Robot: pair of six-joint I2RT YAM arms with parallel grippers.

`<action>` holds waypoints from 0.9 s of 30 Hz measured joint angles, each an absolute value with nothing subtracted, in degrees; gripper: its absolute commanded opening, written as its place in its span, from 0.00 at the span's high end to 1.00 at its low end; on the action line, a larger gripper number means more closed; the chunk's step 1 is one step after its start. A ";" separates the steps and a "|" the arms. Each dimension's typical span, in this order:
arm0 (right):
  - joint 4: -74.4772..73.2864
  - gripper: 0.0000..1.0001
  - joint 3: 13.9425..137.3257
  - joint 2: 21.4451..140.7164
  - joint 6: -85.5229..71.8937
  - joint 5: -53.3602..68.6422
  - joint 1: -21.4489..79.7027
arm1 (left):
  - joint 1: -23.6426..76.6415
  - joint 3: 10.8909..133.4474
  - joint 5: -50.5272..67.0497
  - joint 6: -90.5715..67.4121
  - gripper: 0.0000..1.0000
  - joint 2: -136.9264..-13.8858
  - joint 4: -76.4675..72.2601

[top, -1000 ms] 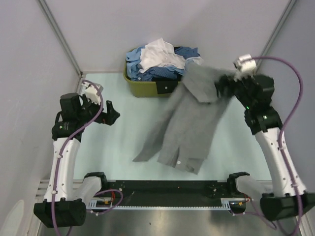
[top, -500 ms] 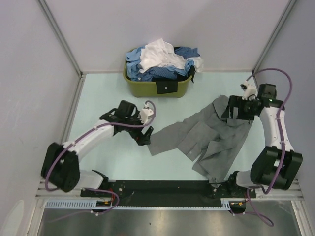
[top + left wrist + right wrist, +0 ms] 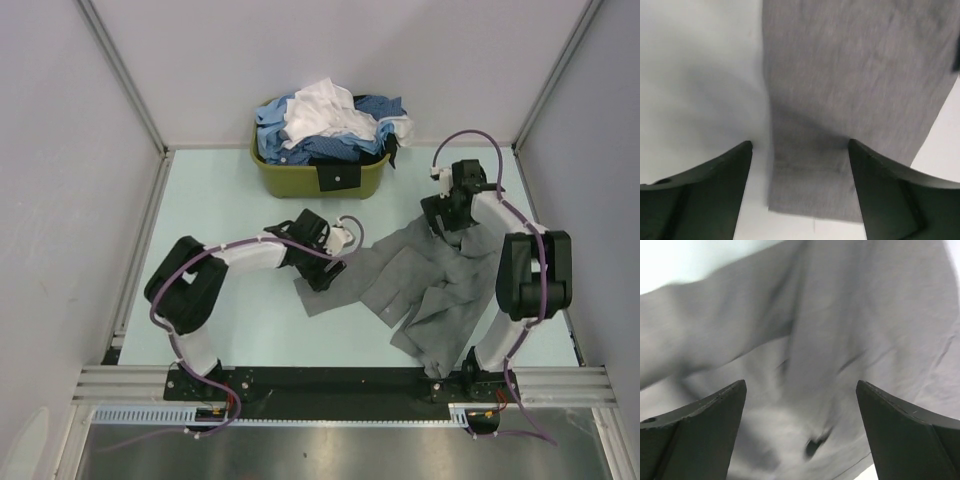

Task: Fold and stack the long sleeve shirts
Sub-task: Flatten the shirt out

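Note:
The plain mid-grey long sleeve shirt (image 3: pixel 420 285) lies crumpled on the pale table right of centre, one sleeve stretched left. My left gripper (image 3: pixel 322 272) is open just above that sleeve's cuff end (image 3: pixel 812 190), its fingers astride the cuff. My right gripper (image 3: pixel 440 226) is open and low over the shirt's upper right part (image 3: pixel 805 390), holding nothing. More shirts, white (image 3: pixel 318 108) and blue (image 3: pixel 335 146), are heaped in the basket at the back.
The olive-green plastic basket (image 3: pixel 290 180) stands at the back centre against the wall. Grey walls close the table on the left, right and back. A black rail (image 3: pixel 330 385) runs along the near edge.
The grey shirt came down onto the table. The left arm swung right to the sleeve cuff. The right gripper moved down over the shirt.

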State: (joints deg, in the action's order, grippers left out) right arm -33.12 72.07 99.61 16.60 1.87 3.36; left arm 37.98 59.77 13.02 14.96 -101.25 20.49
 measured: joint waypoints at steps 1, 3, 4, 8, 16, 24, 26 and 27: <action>-32.58 0.29 72.71 101.32 16.84 0.23 3.29 | 39.07 60.47 11.86 15.16 0.41 -102.06 20.16; -32.08 0.57 73.69 104.14 17.78 -2.20 3.05 | 40.64 62.33 10.02 15.27 0.57 -103.74 19.94; -32.03 0.68 74.00 105.12 18.15 -2.92 2.85 | 40.99 63.22 9.56 15.42 0.76 -104.49 20.05; -34.87 1.00 77.06 108.64 19.44 -2.52 0.99 | 40.12 64.12 10.83 15.25 1.00 -105.10 20.75; -50.87 1.00 88.23 102.72 24.45 15.64 -7.94 | 17.63 63.37 14.13 17.80 1.00 -99.53 28.99; -68.84 0.99 101.27 91.09 33.15 35.53 -6.66 | 8.71 70.28 16.99 21.58 1.00 -83.79 36.77; -72.10 0.99 101.27 90.26 34.98 37.69 -7.94 | 8.27 71.55 18.06 22.04 1.00 -80.12 37.21; -73.32 0.99 101.27 90.63 36.03 38.52 -9.23 | 7.70 71.83 18.52 22.15 1.00 -78.48 37.39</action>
State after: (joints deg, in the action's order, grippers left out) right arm -73.32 101.27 90.63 36.03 38.52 -9.23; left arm 7.70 71.83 18.52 22.15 -78.48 37.39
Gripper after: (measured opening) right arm 0.022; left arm 0.009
